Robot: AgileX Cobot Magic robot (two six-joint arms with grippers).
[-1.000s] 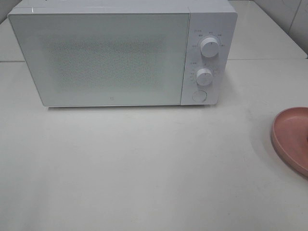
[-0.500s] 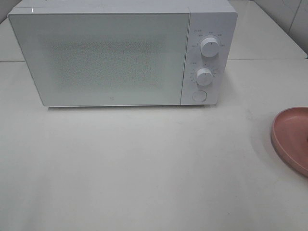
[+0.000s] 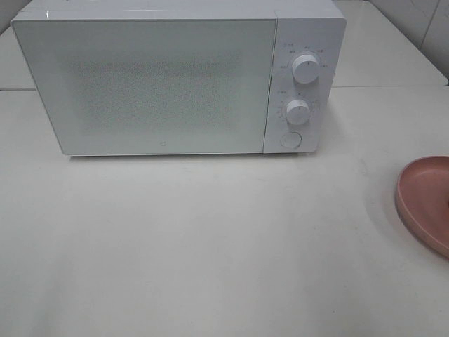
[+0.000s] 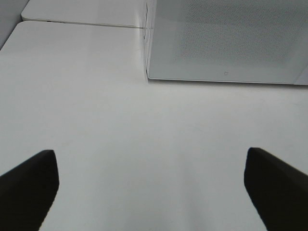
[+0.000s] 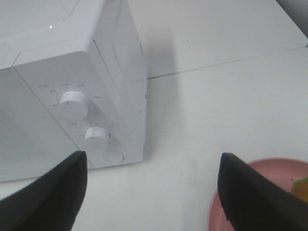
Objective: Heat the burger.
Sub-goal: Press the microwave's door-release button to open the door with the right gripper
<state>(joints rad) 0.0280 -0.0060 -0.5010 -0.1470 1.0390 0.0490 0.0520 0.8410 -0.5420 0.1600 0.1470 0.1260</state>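
Towards the back of the table (image 3: 210,246), a white microwave (image 3: 161,84) is standing with its door shut. On its panel an upper knob (image 3: 306,68) and a lower knob (image 3: 298,111) are sitting above a round button (image 3: 290,140). The tiny markings ringing the knobs and the small logo (image 3: 162,147) low on the door are too small to read. On the table's right side a pink plate (image 3: 424,200) is lying. The burger (image 5: 301,185) is resting on it, only a green-and-orange sliver showing in the right wrist view. The left gripper (image 4: 151,163) is hovering spread wide over the table, gripping nothing. The right gripper (image 5: 151,163) is hanging parted and empty.
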